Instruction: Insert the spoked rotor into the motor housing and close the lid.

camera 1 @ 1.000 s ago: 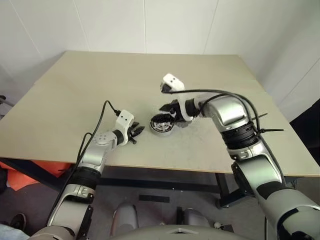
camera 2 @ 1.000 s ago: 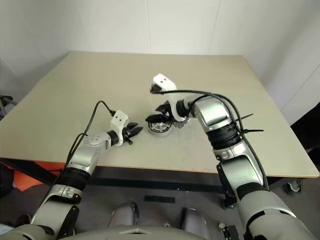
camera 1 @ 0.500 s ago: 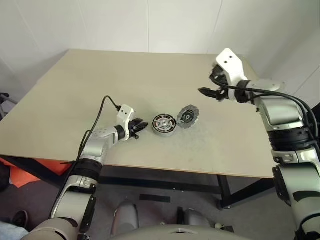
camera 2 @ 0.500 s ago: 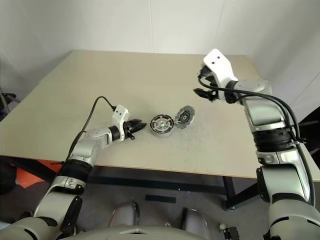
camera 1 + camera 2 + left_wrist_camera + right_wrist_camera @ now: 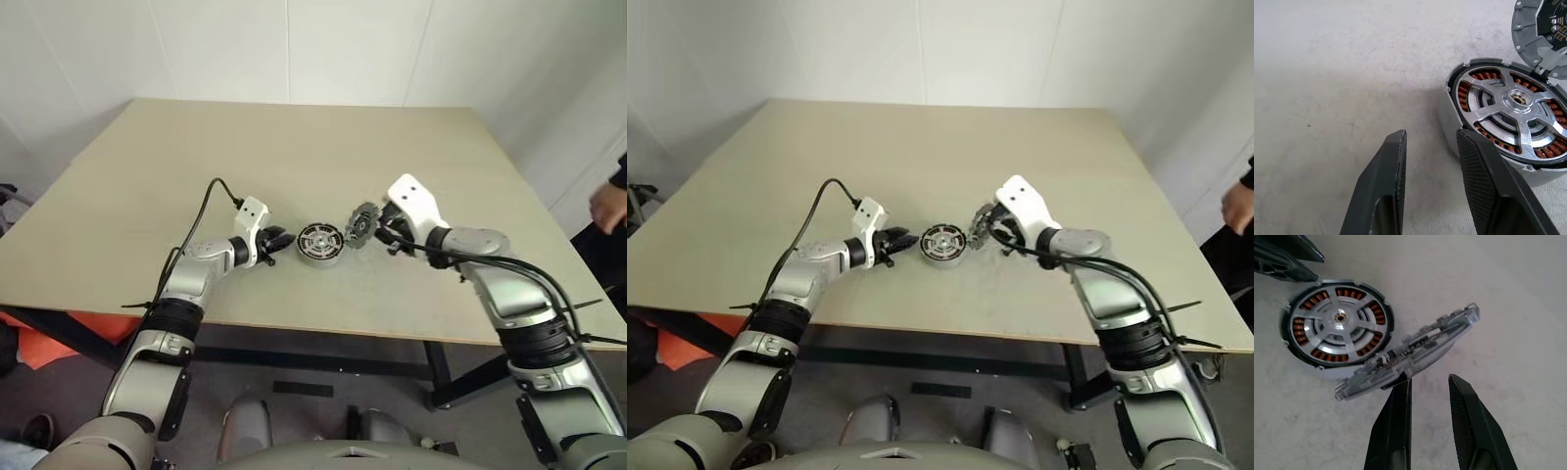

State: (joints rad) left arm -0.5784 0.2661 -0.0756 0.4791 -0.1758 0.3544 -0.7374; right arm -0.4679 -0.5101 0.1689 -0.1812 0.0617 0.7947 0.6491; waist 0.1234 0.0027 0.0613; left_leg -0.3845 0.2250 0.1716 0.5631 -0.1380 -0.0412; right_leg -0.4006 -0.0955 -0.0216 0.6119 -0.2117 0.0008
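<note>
Two tools: left tool point(image 5: 1430, 147) apart beside motor housing point(image 5: 318, 241); right tool point(image 5: 1430, 382) apart.
Lid point(image 5: 1410, 352): tilted open (rotor point(image 5: 1513, 105) seated).
Advice: push lid flat while bracing housing.

table point(image 5: 196, 166): beige top | wall point(image 5: 294, 49): white | person's hand point(image 5: 609, 206): beside table's right edge

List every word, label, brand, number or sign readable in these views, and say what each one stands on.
No readable text in any view.
motor housing: bare metal spokes and copper windings, no marking.
lid: small components on its inner face; any printing there is too small to read.
table: plain, unmarked.
left end effector and right end effector: plain black fingers, no label.
</note>
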